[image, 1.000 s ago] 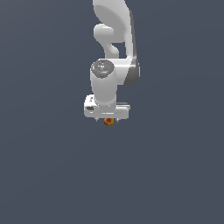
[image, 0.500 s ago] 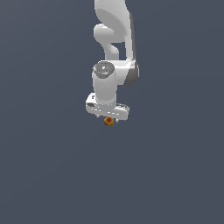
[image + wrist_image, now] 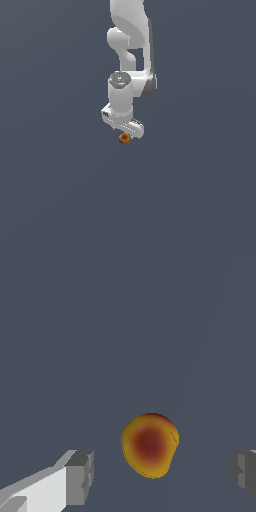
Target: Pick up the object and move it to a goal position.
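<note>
The object [image 3: 124, 138] is a tiny orange-red ball with a yellowish rim, lying on the plain grey floor. In the exterior view it shows just under the white hand of my gripper [image 3: 124, 136], which hangs straight down over it. In the wrist view the object [image 3: 150, 445] sits between the two grey fingertips [image 3: 80, 476], with a clear gap on each side. My gripper [image 3: 161, 476] is open and touches nothing.
The white arm [image 3: 131, 45] reaches down from the top of the exterior view. The floor [image 3: 60, 190] is a flat, uniform grey with no other objects or edges in view.
The hand has turned slightly about its vertical axis and now sits a little skewed. The object stays in the same place under it.
</note>
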Controlling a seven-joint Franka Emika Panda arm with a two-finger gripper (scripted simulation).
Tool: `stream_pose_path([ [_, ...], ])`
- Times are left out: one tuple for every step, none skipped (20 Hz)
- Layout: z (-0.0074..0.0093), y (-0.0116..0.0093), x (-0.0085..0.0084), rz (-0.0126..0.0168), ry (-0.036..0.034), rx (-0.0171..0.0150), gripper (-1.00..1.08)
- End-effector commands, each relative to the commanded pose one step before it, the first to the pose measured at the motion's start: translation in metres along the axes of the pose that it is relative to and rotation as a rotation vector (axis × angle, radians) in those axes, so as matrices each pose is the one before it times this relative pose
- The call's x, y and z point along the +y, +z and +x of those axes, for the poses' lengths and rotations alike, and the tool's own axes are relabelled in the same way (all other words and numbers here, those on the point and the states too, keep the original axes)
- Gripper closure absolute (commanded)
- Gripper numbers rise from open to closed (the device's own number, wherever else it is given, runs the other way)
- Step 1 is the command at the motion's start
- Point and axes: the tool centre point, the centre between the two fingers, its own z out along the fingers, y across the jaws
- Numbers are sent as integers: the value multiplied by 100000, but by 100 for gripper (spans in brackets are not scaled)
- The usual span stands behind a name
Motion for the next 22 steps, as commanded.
stream_pose_path([
  [-595,450,421,7,6312,401,-92],
  [-197,151,160,-2,2125,128,-92],
  [-181,139,154,-1,1980,120,-92],
  [-165,127,148,0,1835,112,-92],
  [-151,116,139,1,1688,104,-92],
  [-135,104,131,2,1543,96,-92],
  [-121,93,121,2,1396,88,-92],
  [-107,83,110,2,1250,79,-92],
  [-93,72,99,3,1104,70,-92],
  [-80,62,88,3,957,61,-92],
  [-68,52,74,2,808,52,-92],
  [-54,43,62,2,663,43,-92],
  [-42,33,49,2,516,33,-92],
  [-30,24,35,1,368,24,-92],
  [-17,14,22,1,223,14,-92],
  [-7,5,5,0,69,4,-92],
  [29,-20,-38,-21,-475,-51,-92],
  [-2,30,0,0,0,0,-92],
  [-6,89,-1,0,0,0,-92],
  [-10,148,-1,0,0,0,-92],
  [2,206,18,-1,49,5,-92],
  [-2,264,17,-2,49,5,-92],
])
